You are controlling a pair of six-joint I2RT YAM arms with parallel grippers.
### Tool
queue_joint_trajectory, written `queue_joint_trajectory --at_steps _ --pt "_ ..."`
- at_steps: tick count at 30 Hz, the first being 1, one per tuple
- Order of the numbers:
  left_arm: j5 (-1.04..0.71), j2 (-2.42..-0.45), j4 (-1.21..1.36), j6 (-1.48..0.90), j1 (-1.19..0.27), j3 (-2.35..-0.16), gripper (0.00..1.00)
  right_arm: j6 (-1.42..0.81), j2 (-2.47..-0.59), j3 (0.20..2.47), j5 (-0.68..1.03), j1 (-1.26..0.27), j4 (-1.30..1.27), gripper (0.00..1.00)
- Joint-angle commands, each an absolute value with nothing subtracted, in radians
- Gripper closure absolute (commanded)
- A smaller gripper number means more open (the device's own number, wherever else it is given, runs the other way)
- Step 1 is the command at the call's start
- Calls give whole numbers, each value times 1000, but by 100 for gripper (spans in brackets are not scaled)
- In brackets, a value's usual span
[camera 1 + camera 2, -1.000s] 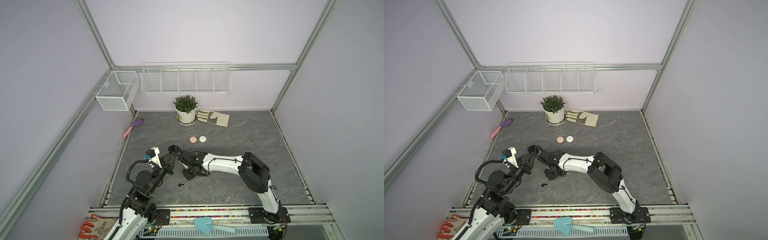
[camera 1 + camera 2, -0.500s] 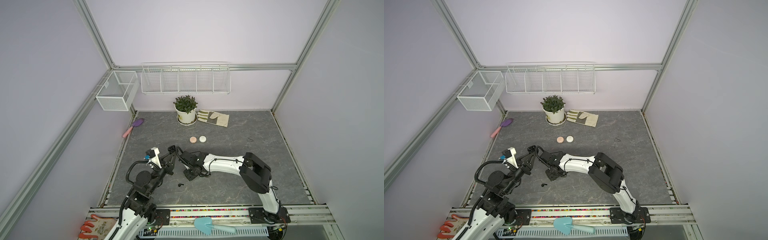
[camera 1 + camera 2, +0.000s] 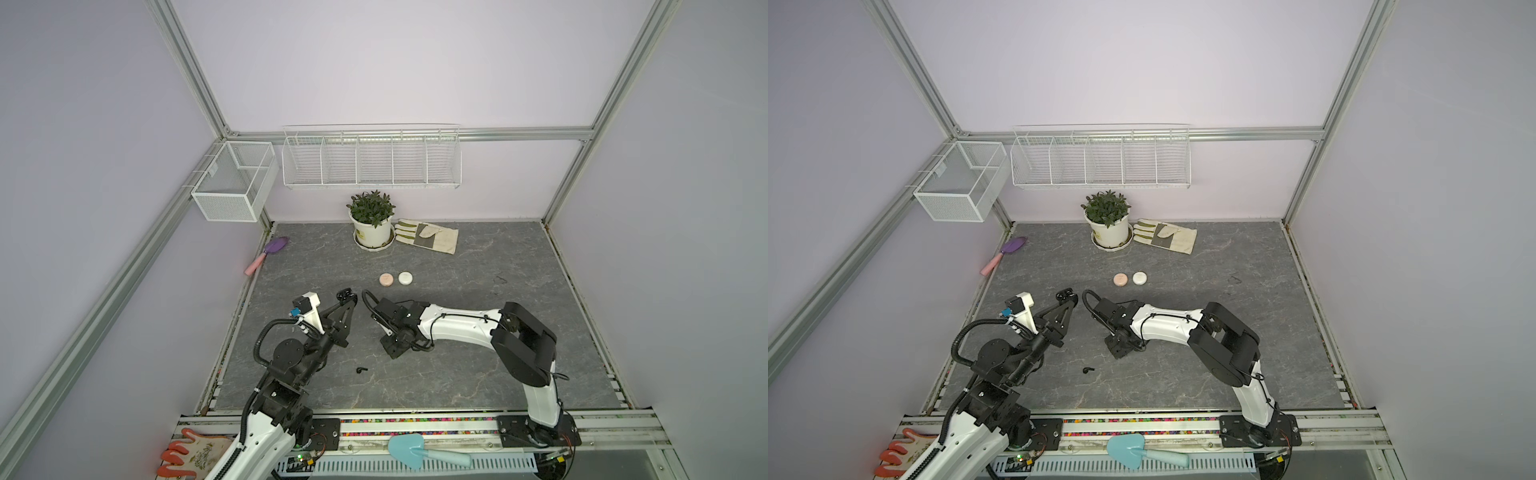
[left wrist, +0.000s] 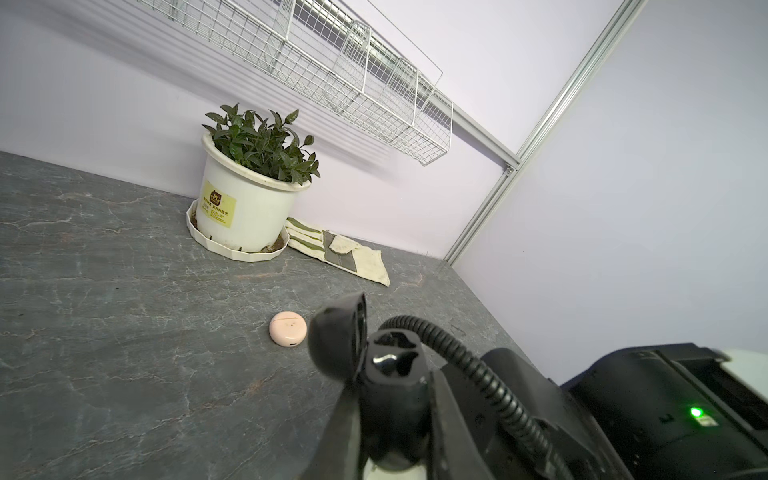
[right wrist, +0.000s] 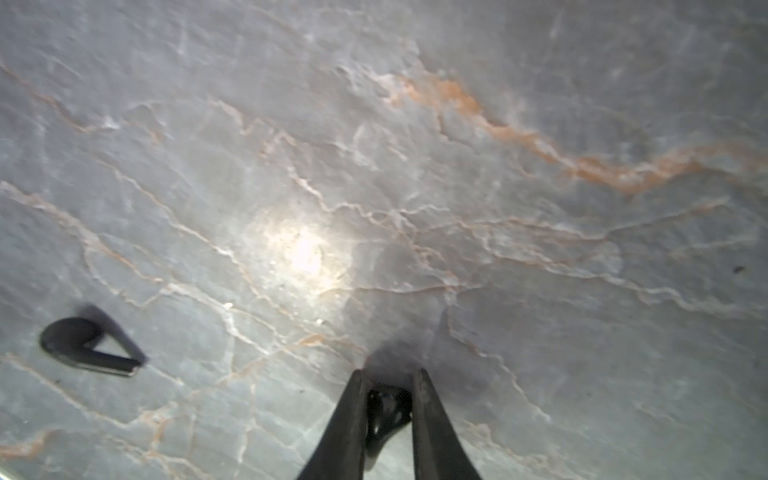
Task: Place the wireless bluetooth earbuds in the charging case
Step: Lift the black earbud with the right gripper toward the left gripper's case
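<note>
Item: black earbud (image 5: 386,411), apparently pinched between the near-closed fingers of the right end effector (image 5: 390,376), low over the worktop (image 5: 498,166); its long axis cannot be read. Destination: black charging case (image 4: 392,365), lid open, clamped in the left end effector (image 3: 348,302), near, lying leftward and toward the back wall from the right one. Spare: second black earbud (image 3: 361,369), flat on the worktop between the arms, stem toward the right arm's side, which is nearer.

Lilac walls (image 3: 374,62) in aluminium framing (image 3: 189,66) enclose a grey veined stone floor (image 3: 478,266); well beyond the left gripper (image 3: 347,296) hangs a white wire shelf (image 3: 371,160).
</note>
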State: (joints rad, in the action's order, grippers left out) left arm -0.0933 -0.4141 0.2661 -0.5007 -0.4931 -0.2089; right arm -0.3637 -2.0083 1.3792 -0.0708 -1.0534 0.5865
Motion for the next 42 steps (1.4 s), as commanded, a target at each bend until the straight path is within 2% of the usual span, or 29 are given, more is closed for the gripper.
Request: queue_joint_trajectory --at_steps 1,6,11,15,21,32,42 --pt "-117 -444 328 -509 -497 -217 100 -329 -1979 1354 -72 -1049 610 77" --pt "-123 -467 351 -511 -497 -216 100 -337 -1980 1344 -74 -1049 620 73" --pt "-112 -458 344 -504 -497 -211 100 -393 -1980 1354 -87 -1049 663 59" --pt "-109 -461 345 -502 -497 -209 100 -443 -1980 1363 -84 -1058 690 54" --pt "-109 -456 349 -502 -497 -209 100 -453 -2003 1381 -91 -1061 706 55" --pt "-94 -401 301 -493 -497 -209 100 -460 -2056 1414 -89 -1072 709 64" --pt "-99 -395 304 -491 -497 -209 100 -462 -2084 1438 -94 -1077 704 66"
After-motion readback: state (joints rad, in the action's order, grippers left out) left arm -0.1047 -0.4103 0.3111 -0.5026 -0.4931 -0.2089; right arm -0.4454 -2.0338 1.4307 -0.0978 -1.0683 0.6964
